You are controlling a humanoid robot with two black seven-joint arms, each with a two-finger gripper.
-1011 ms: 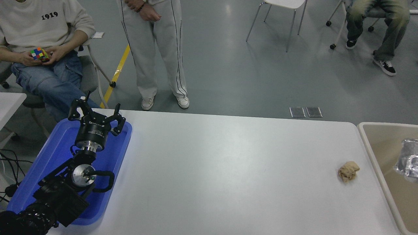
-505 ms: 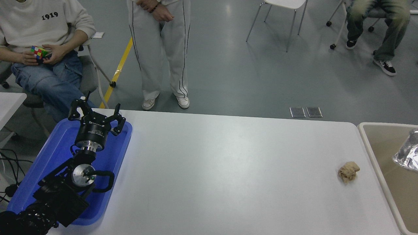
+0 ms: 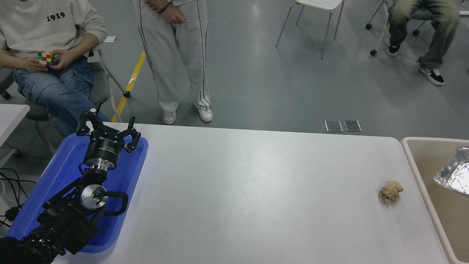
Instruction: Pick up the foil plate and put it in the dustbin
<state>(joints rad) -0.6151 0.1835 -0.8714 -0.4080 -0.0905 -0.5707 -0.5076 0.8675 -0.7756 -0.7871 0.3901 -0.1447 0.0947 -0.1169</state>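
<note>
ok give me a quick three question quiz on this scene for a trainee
1. True or false: the foil plate lies inside the dustbin.
2. Which thing is left on the white table? A) a crumpled paper wad B) a metal spoon C) a glass bottle
3. Fill in: the left gripper is over the ____ tray.

Key:
1. False; it shows at the picture's right edge, held up over the bin.
2. A; the paper wad sits near the table's right end, beside the dustbin.
3. Blue; the gripper is open above the blue tray. The right gripper is out of view.
</note>
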